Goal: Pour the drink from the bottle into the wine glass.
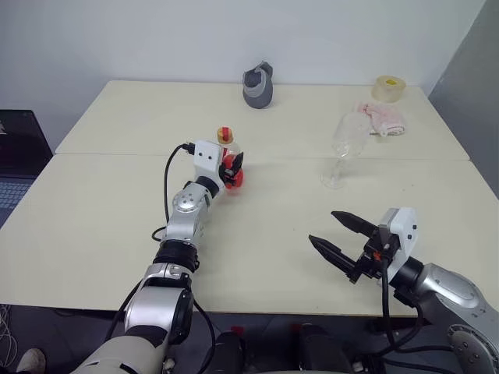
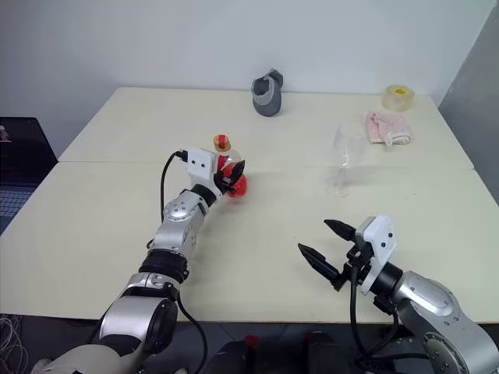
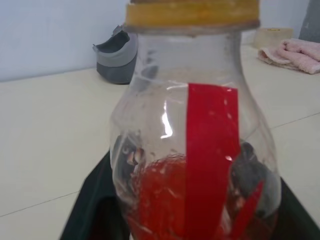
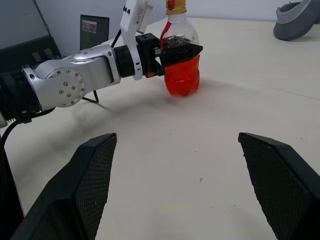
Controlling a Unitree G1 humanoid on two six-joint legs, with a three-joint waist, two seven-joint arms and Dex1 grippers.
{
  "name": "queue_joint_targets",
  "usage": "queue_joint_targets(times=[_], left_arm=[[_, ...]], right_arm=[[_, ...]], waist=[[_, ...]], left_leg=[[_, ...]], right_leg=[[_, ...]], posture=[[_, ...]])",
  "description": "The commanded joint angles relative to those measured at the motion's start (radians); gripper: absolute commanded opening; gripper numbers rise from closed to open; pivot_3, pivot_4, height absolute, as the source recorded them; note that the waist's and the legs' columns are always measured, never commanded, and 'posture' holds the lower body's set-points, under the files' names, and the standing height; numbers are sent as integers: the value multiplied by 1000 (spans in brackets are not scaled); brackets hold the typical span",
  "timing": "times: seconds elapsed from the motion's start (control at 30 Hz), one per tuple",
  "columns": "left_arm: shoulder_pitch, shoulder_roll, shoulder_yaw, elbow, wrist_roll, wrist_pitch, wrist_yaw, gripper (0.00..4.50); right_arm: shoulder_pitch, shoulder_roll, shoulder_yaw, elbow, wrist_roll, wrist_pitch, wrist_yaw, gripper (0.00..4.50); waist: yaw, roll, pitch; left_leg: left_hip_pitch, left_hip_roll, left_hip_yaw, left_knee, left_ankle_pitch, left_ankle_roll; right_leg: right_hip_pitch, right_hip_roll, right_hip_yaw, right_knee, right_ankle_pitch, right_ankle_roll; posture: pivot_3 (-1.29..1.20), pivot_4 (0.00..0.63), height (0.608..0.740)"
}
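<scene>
Bottle [image 1: 227,160] stands upright on the desk [image 1: 101,226], left of the middle, just in front of the seam that runs across the top. It carries a yellow-orange cap and a red label, and red drink [image 4: 182,77] fills its rounded base. The left gripper [image 4: 181,51] has its black fingers [image 1: 233,166] closed around the bottle's lower body, one on each side; the bottle still rests on the desk.

Further back, close to the far edge, sits a grey cup-like object [image 1: 259,86].

To the right of the bottle, well apart from it, the wine glass [image 1: 346,145] stands upright on its foot near the seam, and it holds no red.

The right gripper [image 1: 341,237] hovers near the front edge, toward the right, its fingers [image 4: 92,170] spread wide with nothing between them.

Behind the glass, toward the far right corner, lie a pink cloth [image 1: 382,118] and a roll of tape [image 1: 388,87].
</scene>
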Motion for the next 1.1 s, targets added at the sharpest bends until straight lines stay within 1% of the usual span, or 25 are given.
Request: queue_joint_targets(times=[0.03,0.1,0.17,0.3,0.43,0.53,0.6,0.77,0.93,1.1], left_arm=[[-29,2,11,-14,-4,-33,-5,1450],[-26,7,11,-25,-3,-25,-10,1422],[-18,19,6,-61,-5,1,-27,1421],[10,72,-20,-195,-25,97,-137,1420],[39,120,-34,-343,-67,227,-244,1420],[51,123,-41,-447,-112,338,-282,1420],[63,119,-56,-520,-134,392,-307,1420],[63,89,-94,-590,-159,462,-334,1420],[41,60,-125,-584,-162,456,-364,1420],[40,50,-144,-582,-159,442,-385,1420]], right_arm=[[-15,-6,-16,-30,17,-8,-2,4178],[-35,-5,-8,-23,12,-6,-6,4178],[-92,-6,5,-5,2,10,-21,4178],[-326,3,29,82,5,97,-78,4178],[-589,73,50,225,7,178,-154,4178],[-737,133,69,311,-4,215,-192,4178],[-810,173,86,350,-9,235,-208,4178],[-890,225,132,413,-25,245,-188,4178],[-920,239,166,464,-57,224,-149,4178],[-948,267,155,512,-70,224,-148,4178]], waist=[[0,0,0],[-1,0,0],[-3,0,0],[-9,0,0],[-12,0,0],[-12,0,0],[-9,0,0],[-6,0,0],[-8,0,0],[-16,0,0]], left_leg=[[0,0,0,0,0,0],[0,0,0,0,0,0],[0,0,0,0,0,0],[0,1,0,0,1,-1],[0,1,-1,-1,2,-3],[-1,1,-3,0,2,-3],[-2,0,-5,0,2,-3],[-3,0,-6,0,2,-3],[-2,0,-5,0,2,-3],[-2,0,-5,0,2,-3]], right_leg=[[0,0,0,0,0,0],[0,0,0,0,0,0],[0,0,0,0,0,0],[-1,1,0,1,0,0],[-2,1,0,1,0,0],[-2,0,0,0,0,0],[-2,0,0,0,0,0],[-3,-2,-1,0,0,0],[-3,-1,0,0,0,0],[-3,-1,0,1,0,-1]], posture=[[0,150,740],[0,150,740],[0,150,740],[0,150,740],[0,150,740],[0,150,740],[0,150,740],[0,150,740],[0,150,740],[0,150,740]])
